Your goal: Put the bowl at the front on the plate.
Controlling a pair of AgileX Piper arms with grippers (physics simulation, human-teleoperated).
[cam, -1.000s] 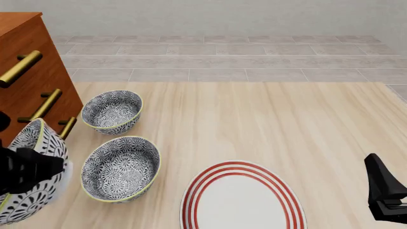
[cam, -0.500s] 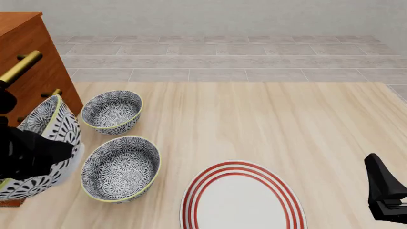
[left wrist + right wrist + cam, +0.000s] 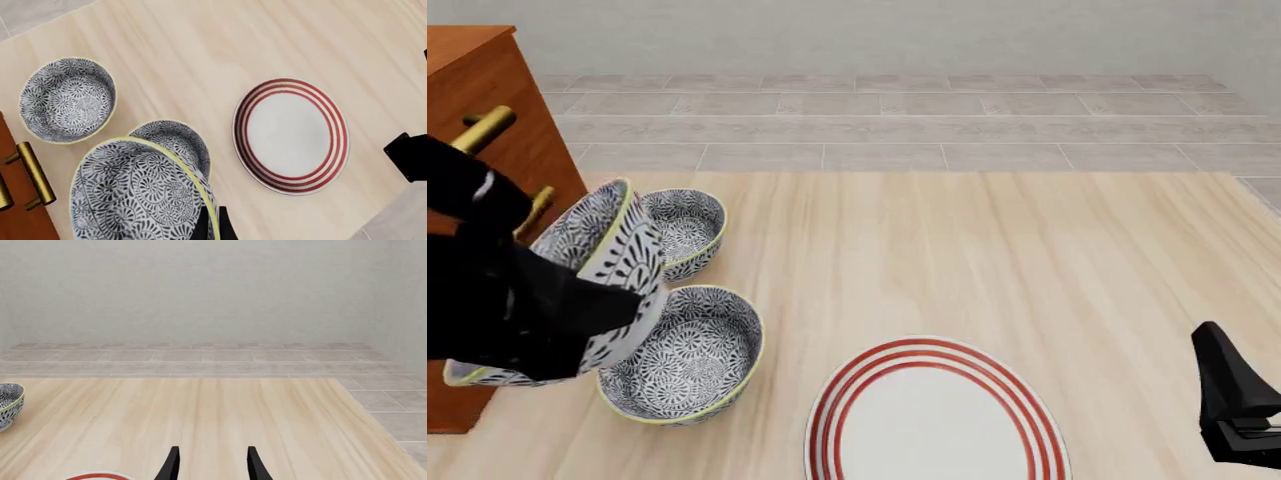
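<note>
The left gripper [image 3: 587,320] is clamped on the rim of the bowl [image 3: 601,255], one finger inside and one outside the wall, and has carried it up and toward the right over the past second: earlier it hung low at the near left edge, now it rides tilted in the air above the two other bowls, overlapping the nearer bowl [image 3: 687,355] and partly hiding the farther bowl [image 3: 694,230] in the front view. That means the lift is done and the carry toward the plate [image 3: 934,420] has begun; by my reading the bowl has yet to cross over the nearer bowl before it can go down.

The plate lies flat at the near middle of the table [image 3: 988,260], well to the right of the held bowl, with nothing on it. The right gripper [image 3: 210,465] sits idle at the near right, fingers spread with nothing between them.

The bowls are deep, round, glossy ceramic with a dense dark floral pattern and a yellow-green rim. The plate is smooth white with three red rings. The table is pale wood grain; a brown cabinet [image 3: 487,110] with brass handles stands at the left.
</note>
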